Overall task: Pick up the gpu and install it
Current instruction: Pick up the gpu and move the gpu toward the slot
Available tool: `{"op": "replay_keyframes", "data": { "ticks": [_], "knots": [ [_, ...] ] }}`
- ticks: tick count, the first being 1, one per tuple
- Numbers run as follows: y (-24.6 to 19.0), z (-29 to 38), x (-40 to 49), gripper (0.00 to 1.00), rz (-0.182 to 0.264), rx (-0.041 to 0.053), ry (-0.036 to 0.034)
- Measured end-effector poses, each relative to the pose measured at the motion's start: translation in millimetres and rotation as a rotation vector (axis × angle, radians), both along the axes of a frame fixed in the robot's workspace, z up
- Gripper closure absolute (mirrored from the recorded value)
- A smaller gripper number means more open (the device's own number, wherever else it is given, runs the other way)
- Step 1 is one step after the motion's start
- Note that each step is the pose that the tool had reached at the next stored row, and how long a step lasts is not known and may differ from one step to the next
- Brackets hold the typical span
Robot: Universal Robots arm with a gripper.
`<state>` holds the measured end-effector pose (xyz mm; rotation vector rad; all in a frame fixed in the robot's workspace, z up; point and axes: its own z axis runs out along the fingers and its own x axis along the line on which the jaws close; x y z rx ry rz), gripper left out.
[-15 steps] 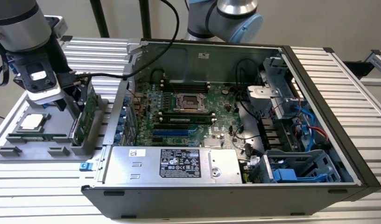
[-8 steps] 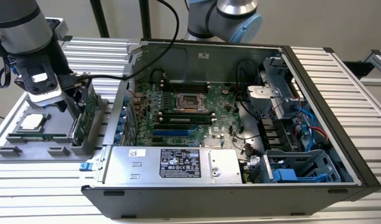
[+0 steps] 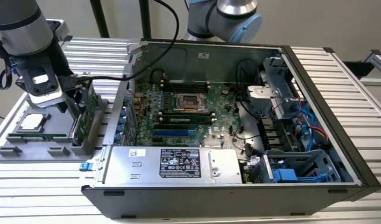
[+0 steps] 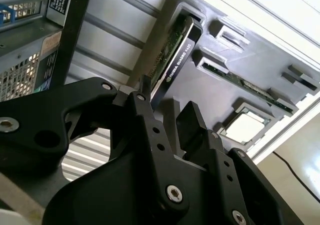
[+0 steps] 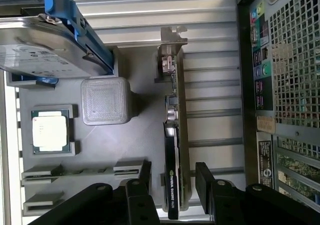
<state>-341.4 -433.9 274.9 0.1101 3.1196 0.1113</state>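
Right now the gpu (image 5: 172,185) is standing on edge in a slot of the grey tray (image 5: 142,135), bracket end far from the end effector (image 5: 174,169), on the bench (image 3: 47,186) at the exterior view's left of the case (image 3: 197,205). The end effector is straddling it, fingers (image 5: 204,177) spread wide, one on each side, gripping nothing. The picking-up is in hand, I judge, with installing not begun; a sound hold is calling for both fingers meeting the gpu's flat faces squarely. White lettering is running along the gpu's black edge, and a printed label is sitting on the power supply (image 3: 134,170).
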Motion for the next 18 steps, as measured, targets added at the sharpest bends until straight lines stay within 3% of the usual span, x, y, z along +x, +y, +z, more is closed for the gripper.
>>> {"op": "replay_keyframes", "data": {
  "ticks": [18],
  "knots": [
    [0.0,-4.8,0.0,0.00,0.000,0.0000,0.0000]
  ]
}}
